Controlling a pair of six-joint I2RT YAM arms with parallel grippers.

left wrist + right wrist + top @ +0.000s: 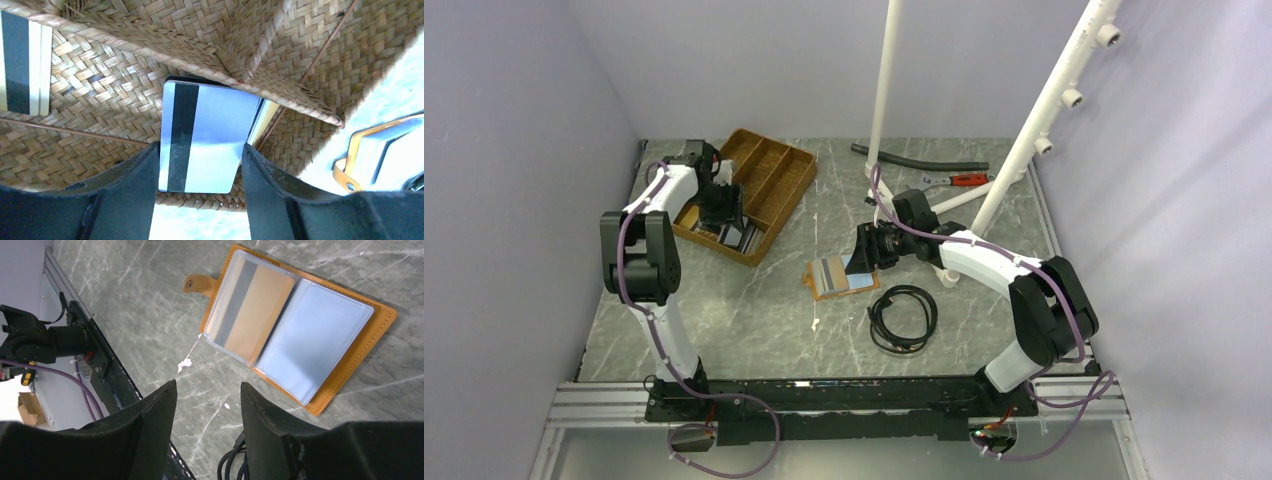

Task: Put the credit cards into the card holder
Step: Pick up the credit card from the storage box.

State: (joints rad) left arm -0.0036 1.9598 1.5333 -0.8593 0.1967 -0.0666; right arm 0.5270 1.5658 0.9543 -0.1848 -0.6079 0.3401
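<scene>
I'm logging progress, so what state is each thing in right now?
Card holder: open flat, tan card in one sleeve.
Left gripper: jaws astride a striped card, grip unclear.
Right gripper: jaws open, empty.
Tray: holds more cards.
Cable: coiled.

- 2 units, left arm [667,196] and right arm [980,260]: white links, black joint housings.
- Purple cable [629,272] runs along each arm.
- Jaws: matte black, broad, tapered.
</scene>
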